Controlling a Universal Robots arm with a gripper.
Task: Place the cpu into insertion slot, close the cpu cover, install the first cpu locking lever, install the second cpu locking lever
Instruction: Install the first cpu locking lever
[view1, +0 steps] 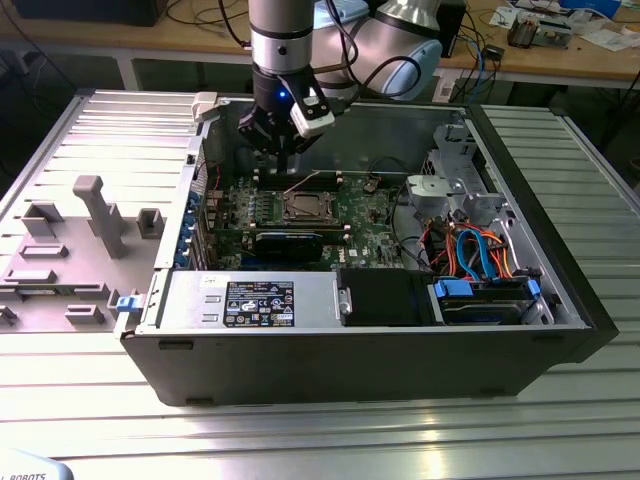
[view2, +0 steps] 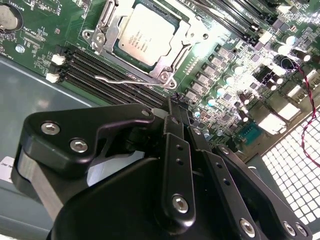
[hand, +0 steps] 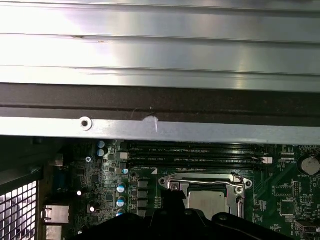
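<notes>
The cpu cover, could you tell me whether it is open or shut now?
Shut: in the second wrist view the cpu cover lies flat around the cpu, which sits in the insertion slot.

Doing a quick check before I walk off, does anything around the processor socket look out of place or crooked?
One thing stands out: in the second wrist view a thin wire locking lever lies loose across the memory slots beside the cpu cover, not tucked under a catch. The cpu sits flat and square in the frame. No damage shows.

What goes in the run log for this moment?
gripper: above board, beside socket | chip: seated in socket | cover: down over chip | lever: unlatched
</notes>
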